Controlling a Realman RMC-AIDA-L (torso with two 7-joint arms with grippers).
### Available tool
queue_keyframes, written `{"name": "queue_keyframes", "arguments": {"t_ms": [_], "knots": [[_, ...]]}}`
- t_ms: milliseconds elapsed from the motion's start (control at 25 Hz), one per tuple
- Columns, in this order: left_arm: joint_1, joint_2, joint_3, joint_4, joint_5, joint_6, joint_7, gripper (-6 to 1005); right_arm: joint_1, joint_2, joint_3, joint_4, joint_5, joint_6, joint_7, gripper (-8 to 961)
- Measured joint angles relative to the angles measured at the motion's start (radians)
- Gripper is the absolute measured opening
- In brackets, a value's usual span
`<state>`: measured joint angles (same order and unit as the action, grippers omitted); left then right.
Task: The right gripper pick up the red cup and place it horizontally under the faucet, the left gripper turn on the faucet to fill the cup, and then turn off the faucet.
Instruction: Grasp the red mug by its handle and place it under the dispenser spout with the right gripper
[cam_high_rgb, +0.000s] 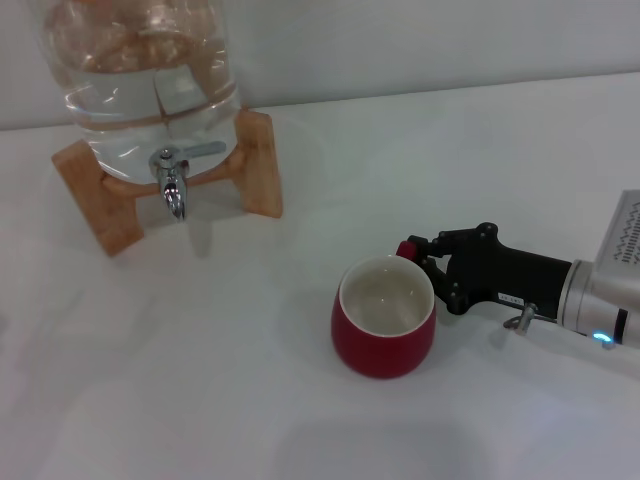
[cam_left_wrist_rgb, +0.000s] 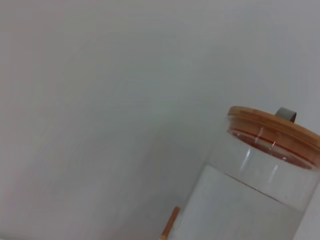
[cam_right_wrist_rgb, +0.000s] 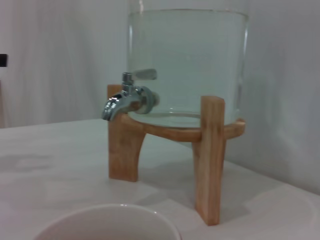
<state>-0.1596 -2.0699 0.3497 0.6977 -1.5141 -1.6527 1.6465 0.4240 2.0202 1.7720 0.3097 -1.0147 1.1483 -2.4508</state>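
In the head view the red cup (cam_high_rgb: 384, 318) stands upright near the middle of the tabletop (cam_high_rgb: 200, 400); the right gripper (cam_high_rgb: 418, 262) has its fingers closed on the cup's handle; the faucet (cam_high_rgb: 174, 174) is near the far left corner, well apart. The left wrist view shows the glass jar (cam_left_wrist_rgb: 260, 185) with its wooden lid (cam_left_wrist_rgb: 272, 125); the left gripper is not seen. The right wrist view shows the cup's rim and the wooden stand (cam_right_wrist_rgb: 210, 155).

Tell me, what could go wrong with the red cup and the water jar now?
The right gripper is at the red cup by its small handle, at the rim; a weak hold there might let the upright cup tip or slip. The cup sits away from the faucet, so on the way it could bump the wooden stand. The glass jar is full of water, so turning the faucet on before the cup is under it would wet the table.
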Motion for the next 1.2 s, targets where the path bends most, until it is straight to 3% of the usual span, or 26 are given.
{"name": "queue_keyframes", "arguments": {"t_ms": [640,920,1200], "knots": [[0.058,0.005,0.000,-0.003,0.025,0.037,0.006,805,0.004,0.001,-0.081,0.038,0.089,-0.042,0.009,117],[0.076,0.004,0.000,-0.004,0.026,0.043,0.007,805,0.002,0.001,-0.342,0.174,0.257,-0.230,0.039,116],[0.077,0.004,0.000,-0.004,0.028,0.053,0.007,805,0.000,-0.001,-0.456,0.269,0.329,-0.370,0.077,115]]}}
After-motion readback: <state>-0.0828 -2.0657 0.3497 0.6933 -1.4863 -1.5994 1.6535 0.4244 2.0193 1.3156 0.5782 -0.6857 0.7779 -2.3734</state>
